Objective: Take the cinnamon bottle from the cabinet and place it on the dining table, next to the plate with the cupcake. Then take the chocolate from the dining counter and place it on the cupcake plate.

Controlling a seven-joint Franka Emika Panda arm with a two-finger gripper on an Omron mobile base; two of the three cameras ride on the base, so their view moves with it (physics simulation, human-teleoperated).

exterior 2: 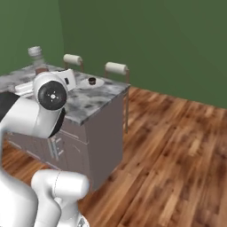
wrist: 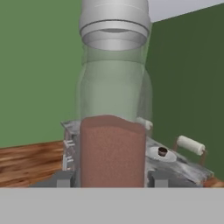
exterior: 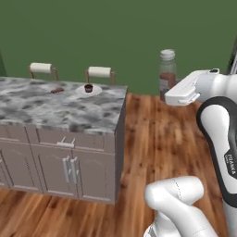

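Glass bottle (wrist: 113, 109) stands upright between our gripper (wrist: 113, 179) jaws, clamped at its powder-filled base (cap up), carried in the air well short of the plate (exterior: 88, 90) on the table (exterior: 55, 111) ahead-left.

arm raised level, gripper (wrist: 112, 179) apparently clamped on bottle (wrist: 113, 105)

Readable text: one item. My own dark forearm band (exterior: 230, 164), in the left base view, carries a short vertical line of small white lettering. It reads "FRANKA". The clear glass bottle with reddish-brown powder and a grey cap (wrist: 113, 131) bears no label or print on the side I see. The grey-white marbled island top (exterior: 55, 109) shows no markings.
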